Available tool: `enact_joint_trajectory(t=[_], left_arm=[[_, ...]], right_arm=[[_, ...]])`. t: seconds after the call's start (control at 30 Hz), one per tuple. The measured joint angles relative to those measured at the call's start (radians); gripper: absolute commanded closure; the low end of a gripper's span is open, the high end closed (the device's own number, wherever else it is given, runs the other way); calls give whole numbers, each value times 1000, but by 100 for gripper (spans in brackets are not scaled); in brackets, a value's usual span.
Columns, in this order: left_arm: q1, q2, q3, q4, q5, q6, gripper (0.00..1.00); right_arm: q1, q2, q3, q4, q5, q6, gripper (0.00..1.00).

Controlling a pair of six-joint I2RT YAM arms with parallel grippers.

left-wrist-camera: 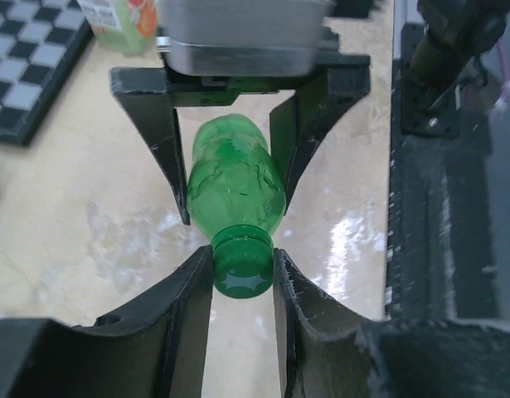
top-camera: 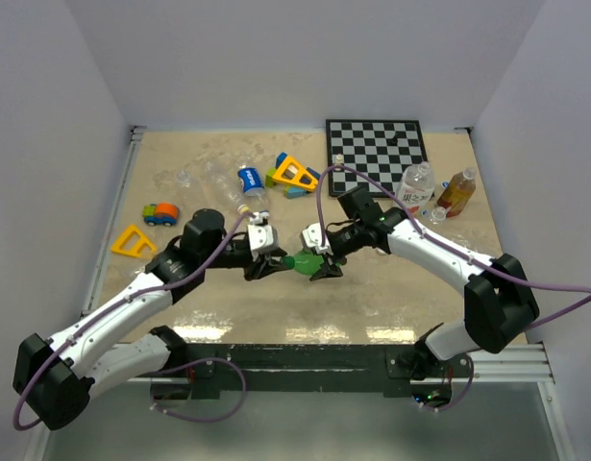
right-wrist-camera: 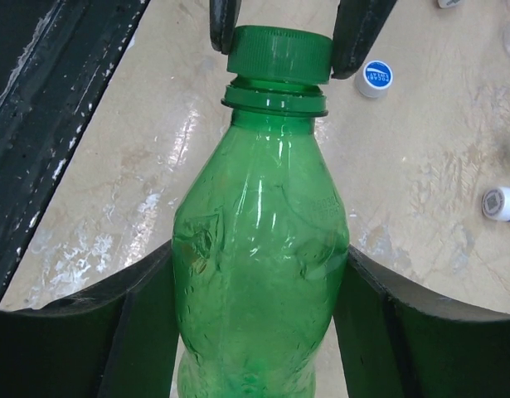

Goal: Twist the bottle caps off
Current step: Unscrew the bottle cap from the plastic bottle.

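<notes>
A small green bottle (top-camera: 303, 262) is held tilted, cap end up, above the table between my two grippers. My right gripper (top-camera: 326, 267) is shut on the bottle's body (right-wrist-camera: 259, 274), which dents under the fingers. My left gripper (top-camera: 266, 264) is shut on the green cap (left-wrist-camera: 242, 261) at the bottle's neck. The cap also shows in the right wrist view (right-wrist-camera: 279, 51), sitting on the neck between the left fingertips. A loose blue-topped cap lies on the table; a white one with a blue band (right-wrist-camera: 499, 203) is still on a lying bottle.
A clear bottle with a blue label (top-camera: 247, 182) lies at the back left. Two upright bottles (top-camera: 417, 184) (top-camera: 456, 191) stand at the back right beside a chessboard (top-camera: 377, 142). Toy blocks (top-camera: 293, 175), a toy car (top-camera: 161, 212) and a yellow triangle (top-camera: 134, 241) lie about.
</notes>
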Motion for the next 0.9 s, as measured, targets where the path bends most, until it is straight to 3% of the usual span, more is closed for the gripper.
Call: enact_joint_trajectory(t=[0.27, 0.43, 0.6, 0.67, 0.7, 0.9], left_arm=[[10, 103, 154, -202, -132, -511, 100], [13, 99, 152, -222, -175, -651, 64], [13, 21, 153, -221, -222, -661, 16], [14, -41, 153, -205, -232, -629, 5], [15, -77, 153, -192, -232, -607, 1], [15, -226, 117, -113, -167, -375, 0]], right_arm=[[0, 0, 2, 3, 2, -1, 100], [1, 8, 2, -6, 3, -8, 100], [2, 8, 13, 4, -5, -9, 100], [3, 8, 13, 1, -5, -9, 100], [3, 8, 13, 0, -5, -10, 100], [3, 8, 13, -4, -5, -11, 100]])
